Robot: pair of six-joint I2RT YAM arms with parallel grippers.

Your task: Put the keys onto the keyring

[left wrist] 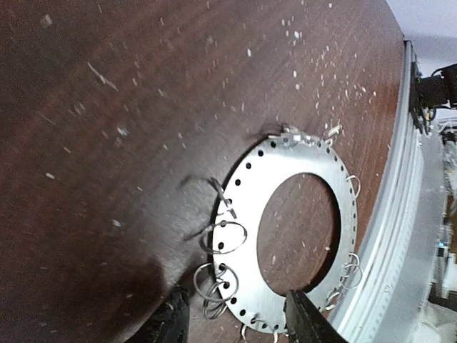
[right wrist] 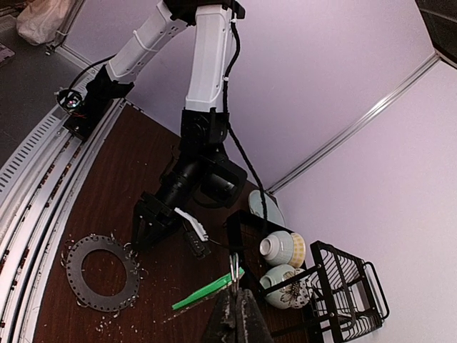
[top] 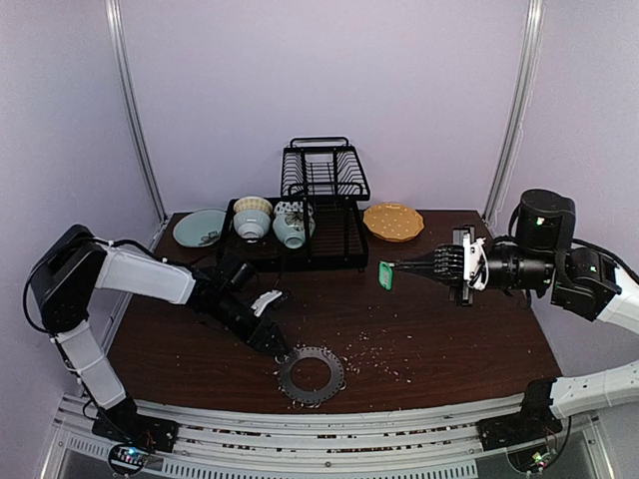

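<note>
Backdrop: lilac walls close in a dark wooden table (top: 449, 339) dusted with pale crumbs (top: 371, 349).
Overhead, far edge: a black dish rack (top: 324, 175), bowls (top: 252, 218), a yellow plate (top: 392, 221) and a teal plate (top: 200, 228) sit well apart from the action.
Overhead, ring: the keyring (top: 287, 377) lies flat near the front edge, left of centre.
Overhead, left arm: the left gripper (top: 278, 347) is down low, right at the ring's far-left rim.
Overhead, right arm: the right gripper (top: 397, 267) hangs above the table with a green key (top: 385, 275) pinched at its tips, well apart from the keyring.
Left wrist, ring: the keyring (left wrist: 246, 207) lies right of centre, low in the view, with wire loops (left wrist: 225, 236) fringing its rim. No loop seen here carries anything green.
Left wrist, jaws: two dark fingers (left wrist: 171, 318) stand apart, straddling the near rim and clamped on nothing.
Right wrist, grip: the jaws are pressed together on the key (right wrist: 203, 293), whose green body juts out sideways, clear of the table.
Right wrist, beyond: the left gripper is spread beside the ring, which rests on the wood.
Done so far: one key is lifted and in hand, and no other key is in sight.
Left to do: by the look of it, everything that counts. The key has to travel across and be threaded onto a loop, probably with the left arm steadying the ring.
</note>
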